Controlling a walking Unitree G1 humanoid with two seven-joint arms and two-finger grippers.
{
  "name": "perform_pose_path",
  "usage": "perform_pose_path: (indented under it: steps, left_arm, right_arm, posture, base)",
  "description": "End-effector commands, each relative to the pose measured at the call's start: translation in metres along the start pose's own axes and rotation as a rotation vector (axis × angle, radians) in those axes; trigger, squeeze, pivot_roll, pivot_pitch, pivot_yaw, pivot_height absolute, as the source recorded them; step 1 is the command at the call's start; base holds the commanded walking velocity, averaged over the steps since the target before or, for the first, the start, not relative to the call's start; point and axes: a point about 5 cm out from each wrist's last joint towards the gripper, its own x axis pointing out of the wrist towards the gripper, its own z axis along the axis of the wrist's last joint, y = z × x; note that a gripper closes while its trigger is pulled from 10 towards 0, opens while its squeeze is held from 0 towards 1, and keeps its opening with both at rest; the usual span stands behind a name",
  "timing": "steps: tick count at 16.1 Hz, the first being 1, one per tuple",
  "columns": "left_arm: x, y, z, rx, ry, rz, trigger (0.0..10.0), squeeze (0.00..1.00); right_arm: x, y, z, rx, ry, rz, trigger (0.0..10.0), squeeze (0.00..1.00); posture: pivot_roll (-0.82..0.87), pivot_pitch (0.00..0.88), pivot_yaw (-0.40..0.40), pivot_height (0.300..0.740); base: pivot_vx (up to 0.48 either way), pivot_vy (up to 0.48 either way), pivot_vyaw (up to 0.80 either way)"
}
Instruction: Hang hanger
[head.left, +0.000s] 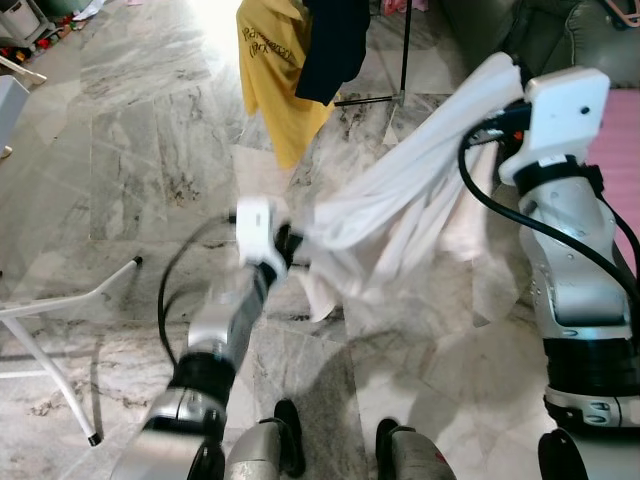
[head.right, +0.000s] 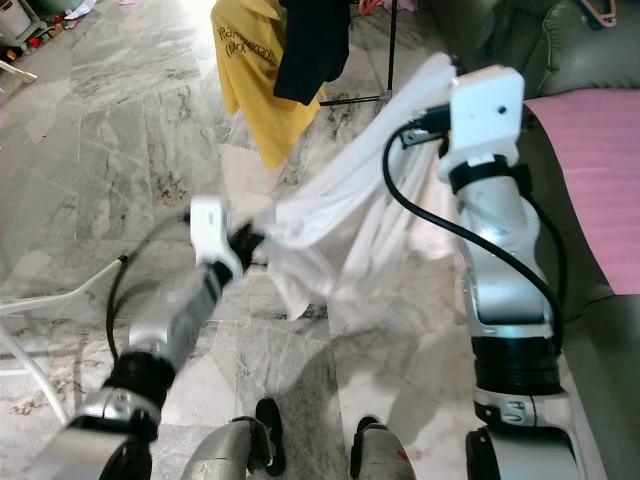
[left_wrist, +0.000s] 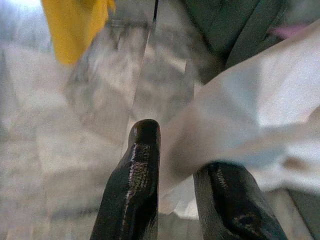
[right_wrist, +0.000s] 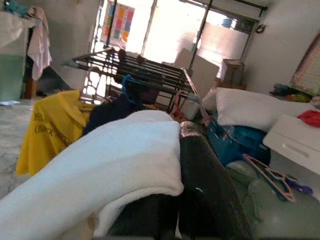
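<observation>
Left eye view: right gripper (right_wrist: 165, 200), jaws pinching white garment (head.left: 400, 215), is needing steady tension approaching the drying rack (right_wrist: 140, 72).

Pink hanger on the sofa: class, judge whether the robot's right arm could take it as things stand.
Probably not: the right gripper is already shut on the white garment, so the pink hanger stays out of reach until that is released.

Grey marble floor (head.left: 150, 150); bright windows (right_wrist: 170, 30)
</observation>
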Motion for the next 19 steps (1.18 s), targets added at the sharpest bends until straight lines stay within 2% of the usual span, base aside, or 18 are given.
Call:
perform_pose_path:
  steps: [1,17,18,19]
  left_arm:
    - [-0.004,0.006,-0.007,0.010,0.016,0.011,10.0,1.00]
    - [-0.005,0.007,-0.010,0.015,0.012,0.005,10.0,1.00]
    - [-0.013,-0.017,-0.070,0.041,0.211,-0.127,10.0,0.00]
    - [-0.017,-0.024,-0.084,0.051,0.257,-0.165,10.0,0.00]
  right_arm:
    - [0.003,0.002,0.016,0.008,-0.065,0.010,0.0,0.00]
    - [0.004,0.003,0.017,0.009,-0.068,0.012,0.0,0.00]
    - [0.009,0.024,0.053,0.196,-0.139,0.202,0.0,0.00]
    - [0.007,0.033,0.060,0.243,-0.150,0.269,0.0,0.00]
  posture:
    - [-0.17,0.260,0.101,0.740]
    - [-0.17,0.259,0.100,0.740]
    - [-0.24,0.230,0.067,0.740]
    - [-0.25,0.230,0.070,0.740]
  base:
    - [0.000,0.000,0.00]
    - [0.000,0.000,0.00]
    - [0.000,0.000,0.00]
    - [0.000,0.000,0.00]
